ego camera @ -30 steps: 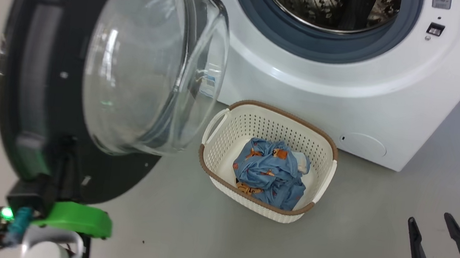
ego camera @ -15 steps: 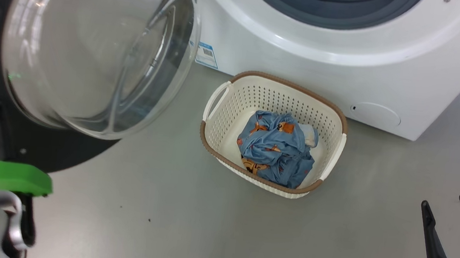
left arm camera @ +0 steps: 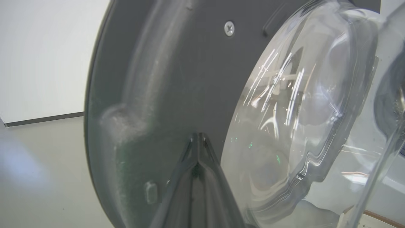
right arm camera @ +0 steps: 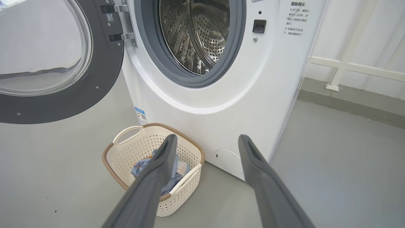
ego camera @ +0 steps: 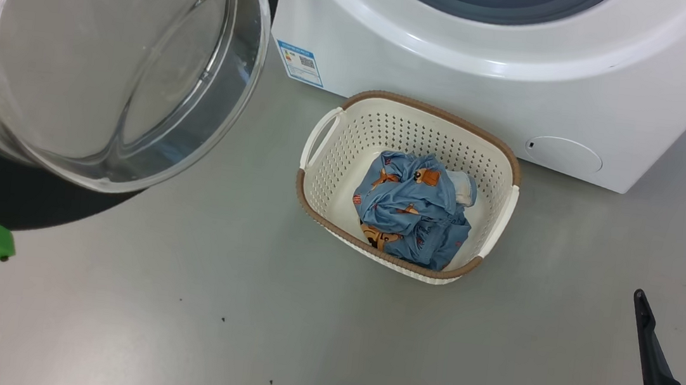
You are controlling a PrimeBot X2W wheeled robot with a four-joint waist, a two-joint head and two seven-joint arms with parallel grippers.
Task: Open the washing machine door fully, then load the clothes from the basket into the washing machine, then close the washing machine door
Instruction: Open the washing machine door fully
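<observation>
On the floor (ego camera: 242, 303) before the washing machine (ego camera: 431, 80), the basket (ego camera: 514, 172) with the clothes (ego camera: 410, 215) inside, the washing machine door (ego camera: 29, 204) open at left, left gripper (left arm camera: 197, 136) closed and empty near its rim, right gripper (ego camera: 667, 288) spread, empty.

The left gripper (left arm camera: 198, 138), fingers together, points at the dark rim of the washing machine door (left arm camera: 177, 79).

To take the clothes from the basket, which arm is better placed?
Probably right: the right end effector is open, free, near the basket; the left end effector is shut at the door.
</observation>
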